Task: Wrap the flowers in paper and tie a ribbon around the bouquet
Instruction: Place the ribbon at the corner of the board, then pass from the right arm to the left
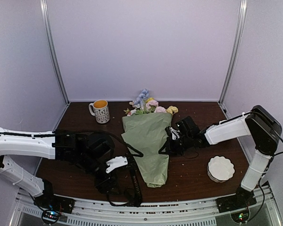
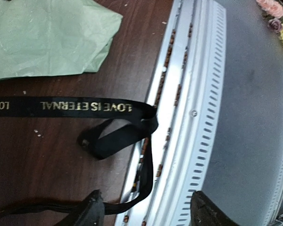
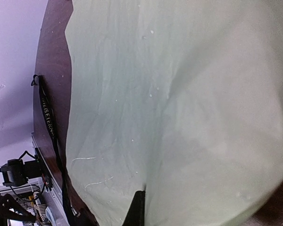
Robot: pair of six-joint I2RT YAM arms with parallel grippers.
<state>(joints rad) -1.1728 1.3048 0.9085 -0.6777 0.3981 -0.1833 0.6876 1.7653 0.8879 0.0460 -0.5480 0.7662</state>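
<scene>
Pale lilac walls close in a dark brown tabletop. The bouquet lies along its middle, between the two tools. Its wide end, with the flowers sticking out, points to the far wall, and its narrow end points to the near edge.

The right tool sits against the cone's right flank, about halfway down its length. It is closed. In its wrist view one dark fingertip shows at the bottom, tucked into a fold of the paper, which it pinches. The green sheet fills nearly all of that view ahead of the tool.

The left tool hangs low over the near edge of the tabletop, just left of the cone's narrow tip. Its fingers stand wide apart and clamp nothing. The ribbon lies just ahead of them, flat on the wood, its gold lettering reading LOVE IS ETERNAL. It makes a loose loop, and one strand trails back across the metal rail to the tool's left fingertip. I cannot tell whether it touches that fingertip. Beyond the ribbon, farther from the tool, lies a corner of the paper.

A mug stands at the far side, well beyond the left tool. A white scalloped dish sits nearer than the right tool and to its right.
</scene>
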